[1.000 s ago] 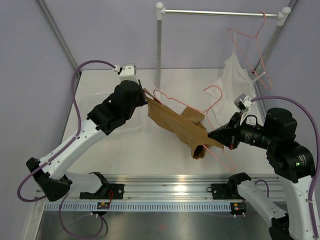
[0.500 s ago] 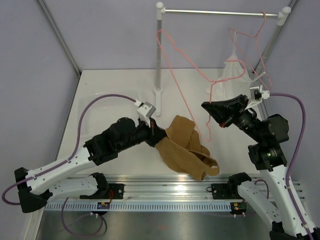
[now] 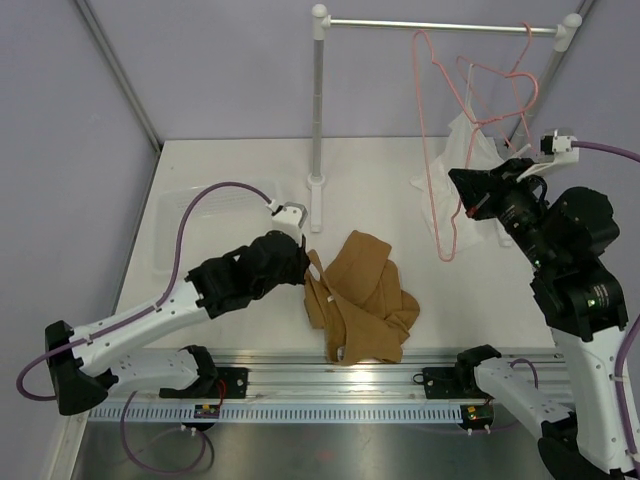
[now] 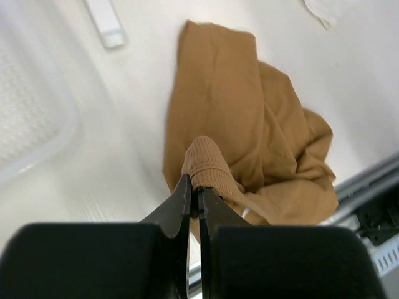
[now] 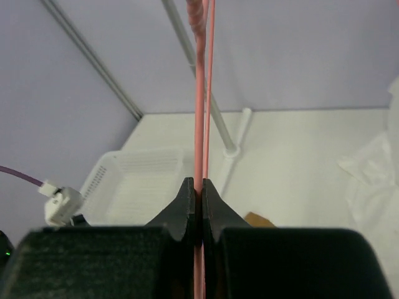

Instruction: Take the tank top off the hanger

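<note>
Pink wire is thin, and your right gripper (image 5: pixel 199 189) pinches it only at the tips. I'd judge a quick swing could twist it loose, or catch its dangling corner on the white top (image 3: pixel 468 140) just beside it. Those jaws are closed hard on the hanger (image 3: pixel 437 160), which rises toward the rail (image 3: pixel 440 24) at 12 o'clock. Your left gripper (image 4: pixel 193 189) is shut on a rolled fold of the tank top (image 3: pixel 365 298). The rest lies heaped on the table (image 3: pixel 240 170), at 5 o'clock from the post (image 3: pixel 317 100), clear of the wire.

Overhead view and close left wrist view share the tank top (image 3: pixel 362 297)
</note>
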Robot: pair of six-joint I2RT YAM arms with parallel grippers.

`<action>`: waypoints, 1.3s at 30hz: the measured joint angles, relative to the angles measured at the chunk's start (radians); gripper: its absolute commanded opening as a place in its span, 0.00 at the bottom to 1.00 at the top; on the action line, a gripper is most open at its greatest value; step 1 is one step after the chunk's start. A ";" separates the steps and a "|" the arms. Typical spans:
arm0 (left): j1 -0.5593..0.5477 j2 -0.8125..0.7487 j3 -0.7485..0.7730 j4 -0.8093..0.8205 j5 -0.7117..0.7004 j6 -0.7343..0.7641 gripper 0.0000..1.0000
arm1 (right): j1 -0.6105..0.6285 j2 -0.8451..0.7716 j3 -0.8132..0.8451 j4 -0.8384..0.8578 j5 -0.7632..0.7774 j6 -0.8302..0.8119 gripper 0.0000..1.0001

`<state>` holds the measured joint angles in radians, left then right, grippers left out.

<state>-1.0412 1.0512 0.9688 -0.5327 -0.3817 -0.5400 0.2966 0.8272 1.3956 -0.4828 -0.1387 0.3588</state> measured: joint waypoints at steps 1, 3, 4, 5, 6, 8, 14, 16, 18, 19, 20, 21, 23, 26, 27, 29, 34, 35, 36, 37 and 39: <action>0.020 0.016 0.026 -0.009 -0.003 0.003 0.06 | 0.000 0.014 0.028 -0.044 0.025 -0.016 0.00; 0.055 0.037 0.063 -0.012 -0.006 0.017 0.31 | 0.000 0.071 0.098 -0.149 0.095 -0.056 0.00; 0.066 0.041 0.076 -0.014 -0.009 0.029 0.55 | 0.000 0.107 0.127 -0.189 0.126 -0.072 0.00; 0.074 0.045 0.100 -0.022 -0.009 0.033 0.67 | 0.000 0.149 0.158 -0.227 0.156 -0.087 0.00; 0.076 0.046 0.116 -0.025 -0.008 0.043 0.73 | 0.000 0.196 0.184 -0.254 0.186 -0.101 0.00; 0.076 0.046 0.163 -0.040 -0.005 0.051 0.96 | 0.000 0.278 0.237 -0.303 0.226 -0.124 0.00; 0.077 0.015 0.238 -0.083 0.058 0.097 0.99 | 0.000 0.568 0.478 -0.407 0.288 -0.190 0.00; 0.077 -0.014 0.237 -0.118 0.097 0.116 0.99 | 0.000 0.640 0.561 -0.412 0.307 -0.217 0.00; 0.077 -0.056 0.224 -0.137 0.121 0.129 0.99 | 0.000 0.725 0.677 -0.438 0.327 -0.249 0.00; 0.077 -0.085 0.213 -0.152 0.125 0.135 0.99 | 0.000 0.767 0.739 -0.445 0.336 -0.264 0.00; 0.076 -0.116 0.204 -0.169 0.127 0.140 0.99 | 0.000 0.810 0.801 -0.451 0.343 -0.278 0.00; 0.076 -0.149 0.196 -0.187 0.127 0.143 0.99 | -0.001 0.852 0.860 -0.452 0.352 -0.296 0.00; 0.076 -0.207 0.183 -0.213 0.123 0.145 0.99 | -0.003 0.932 0.974 -0.459 0.362 -0.326 0.00; 0.076 -0.274 0.166 -0.240 0.119 0.150 0.99 | -0.012 1.039 1.124 -0.483 0.365 -0.364 0.00; 0.076 -0.288 0.160 -0.245 0.115 0.151 0.99 | -0.018 1.064 1.150 -0.480 0.364 -0.375 0.00; 0.076 -0.303 0.149 -0.249 0.102 0.153 0.99 | -0.036 1.090 1.148 -0.466 0.360 -0.395 0.00; 0.076 -0.304 0.117 -0.284 0.067 0.159 0.99 | -0.100 1.175 1.170 -0.456 0.328 -0.409 0.00; 0.076 -0.303 0.109 -0.287 0.063 0.159 0.99 | -0.110 1.193 1.172 -0.454 0.326 -0.410 0.00; 0.076 -0.303 0.100 -0.286 0.060 0.159 0.99 | -0.117 1.206 1.166 -0.454 0.323 -0.411 0.00; 0.076 -0.303 0.091 -0.288 0.058 0.160 0.99 | -0.121 1.212 1.155 -0.455 0.319 -0.411 0.00; 0.076 -0.299 0.083 -0.293 0.056 0.163 0.99 | -0.122 1.215 1.126 -0.449 0.308 -0.410 0.00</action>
<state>-0.9649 0.7517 1.0515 -0.8253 -0.3260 -0.3767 0.1741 2.0418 2.5214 -0.9314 0.1696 -0.0517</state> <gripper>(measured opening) 0.988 0.033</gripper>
